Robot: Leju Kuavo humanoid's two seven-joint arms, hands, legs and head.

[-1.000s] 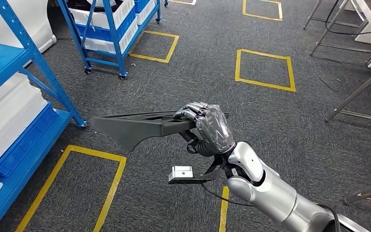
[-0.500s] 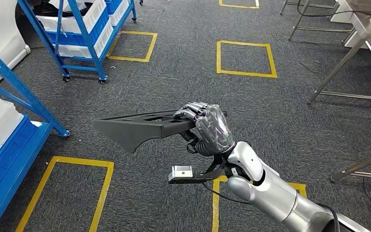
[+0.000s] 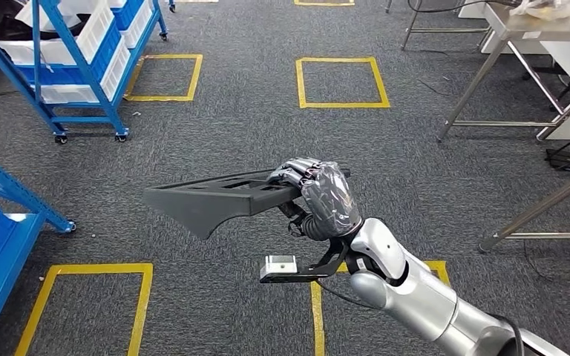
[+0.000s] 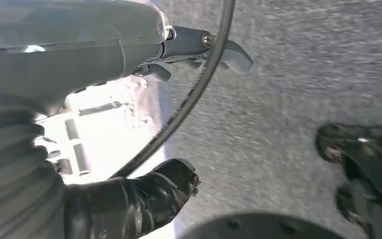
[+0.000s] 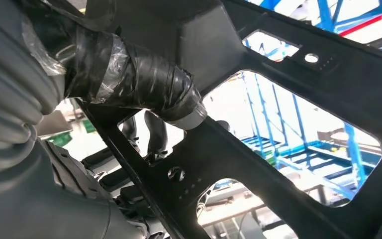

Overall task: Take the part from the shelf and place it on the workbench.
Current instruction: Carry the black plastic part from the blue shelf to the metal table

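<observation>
Over the grey floor we carry the black part (image 3: 215,199) flat, our right hand (image 3: 325,199) clamped on its right end, so it travels level toward the far-right table (image 3: 534,30); whether our left hand (image 4: 129,204) is spread, we cannot tell

Grey carpeted floor (image 3: 215,141) marked with yellow taped squares: one square (image 3: 341,83) far ahead near centre, another (image 3: 161,76) to its left beside a wheeled blue rack (image 3: 59,67), and a third (image 3: 82,308) in the near left foreground. A further yellow strip (image 3: 317,319) runs along the floor at bottom centre. The wheeled rack carries white bins (image 3: 96,30) on blue shelves. A second blue frame (image 3: 7,222) stands at the left edge. At upper right, metal table legs (image 3: 475,81) rise from the floor, with another slanted leg (image 3: 542,208) nearer at right. Dark cables (image 3: 564,159) lie on the floor beside them.
</observation>
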